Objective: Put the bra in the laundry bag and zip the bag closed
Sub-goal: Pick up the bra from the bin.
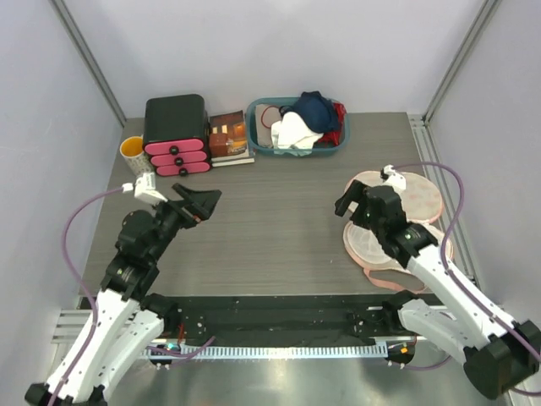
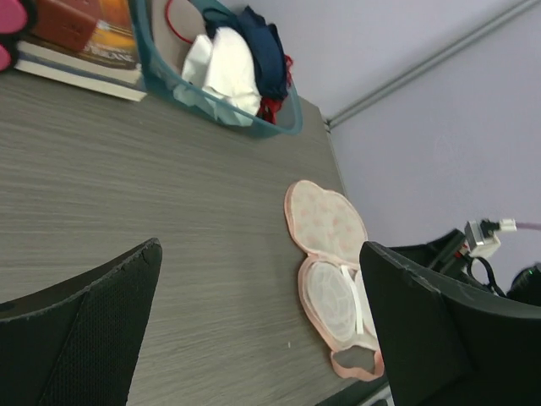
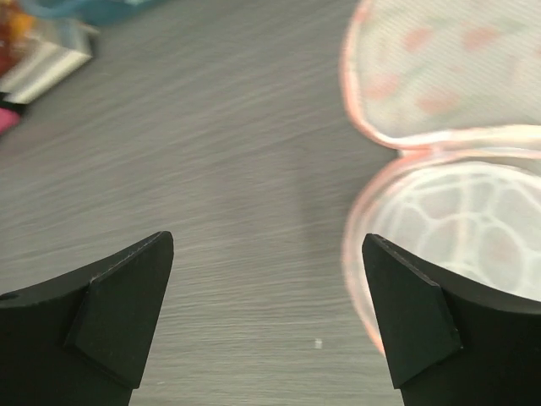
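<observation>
White link shells and black joints are seen on left arm (image 1: 127, 279) and right arm (image 1: 444, 275). A lilac cable (image 1: 68, 241) is routed off each wrist. Fingers (image 2: 84, 338) are moulded black, wedge-shaped, mesh-textured.

1. The top camera sits high up at the near side. It looks down on the whole grey wood-grain counter (image 1: 279, 228).
2. The left wrist camera sits raised and tilted, peeking through the black left end effector (image 2: 260, 249) across the counter.
3. The right wrist camera looks down through the black right end effector (image 3: 268, 239), some way above the counter.
4. All three see the pale pink flowery laundry bag (image 1: 423, 196).
</observation>
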Tool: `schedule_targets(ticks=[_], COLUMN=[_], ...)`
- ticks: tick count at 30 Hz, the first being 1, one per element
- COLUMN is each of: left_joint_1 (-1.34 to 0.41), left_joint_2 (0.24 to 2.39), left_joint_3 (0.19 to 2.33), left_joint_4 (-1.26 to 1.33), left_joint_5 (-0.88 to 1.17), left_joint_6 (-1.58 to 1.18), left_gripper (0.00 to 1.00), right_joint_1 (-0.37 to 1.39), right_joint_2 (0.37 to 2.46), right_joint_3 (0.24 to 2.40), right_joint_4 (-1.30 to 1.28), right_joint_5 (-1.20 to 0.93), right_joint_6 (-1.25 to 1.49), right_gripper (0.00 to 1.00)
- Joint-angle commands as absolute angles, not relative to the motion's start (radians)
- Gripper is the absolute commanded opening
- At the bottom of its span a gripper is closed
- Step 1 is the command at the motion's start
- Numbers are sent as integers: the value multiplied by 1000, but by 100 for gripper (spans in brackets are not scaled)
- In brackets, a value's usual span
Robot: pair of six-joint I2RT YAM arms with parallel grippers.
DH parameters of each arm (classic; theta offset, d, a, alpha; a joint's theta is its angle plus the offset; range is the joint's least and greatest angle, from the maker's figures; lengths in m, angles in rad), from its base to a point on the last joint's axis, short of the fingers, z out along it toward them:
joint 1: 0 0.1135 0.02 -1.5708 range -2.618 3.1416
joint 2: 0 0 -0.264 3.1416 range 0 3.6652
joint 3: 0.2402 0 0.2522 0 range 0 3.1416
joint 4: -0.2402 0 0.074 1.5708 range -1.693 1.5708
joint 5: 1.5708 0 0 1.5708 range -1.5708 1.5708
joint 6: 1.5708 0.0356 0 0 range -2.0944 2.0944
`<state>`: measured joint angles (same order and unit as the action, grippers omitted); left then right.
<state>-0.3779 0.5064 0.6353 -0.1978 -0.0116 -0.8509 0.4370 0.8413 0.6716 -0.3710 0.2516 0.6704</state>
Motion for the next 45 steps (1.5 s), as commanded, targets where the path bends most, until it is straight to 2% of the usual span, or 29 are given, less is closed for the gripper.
schedule_targets(ticks=[1, 7, 11, 14, 15, 18, 20, 21, 27, 34, 45], left_joint_1=[-376, -377, -377, -379, -377, -379, -379, -379, -380, -379, -379], left_joint_2=[669, 856, 870, 833, 821, 752, 700, 686, 640, 635, 640], left_joint_3=[658, 637, 600, 585, 584, 565, 545, 537, 529, 554, 577], left_joint_4=[0, 195, 160, 55, 32, -40, -63, -69, -117, -160, -193], left_joint_5=[193, 322, 373, 376, 380, 402, 416, 423, 460, 454, 448], left_joint_6=[-819, -882, -881, -856, -845, -842, -845, -848, -850, -825, -810], left_gripper=[100, 97, 96, 95, 95, 93, 92, 91, 88, 88, 88], right_joint_1=[430, 414, 411, 397, 382, 347, 333, 322, 310, 319, 321], right_joint_2=[1001, 1328, 1596, 1849, 1909, 2132, 2228, 2246, 2296, 2306, 2441], right_joint_3=[840, 1075, 1299, 1565, 1720, 2010, 2116, 2170, 2180, 2125, 2194], right_joint_4=[-508, -356, -223, -198, -230, -322, -357, -353, -219, -152, -106], right_joint_5=[420, 403, 449, 485, 480, 495, 476, 447, 269, 117, 209], right_joint_6=[606, 456, 203, 50, 22, -41, -57, -75, -72, -49, -67], right_gripper=[100, 100, 100, 100, 100, 95, 88, 87, 73, 77, 75])
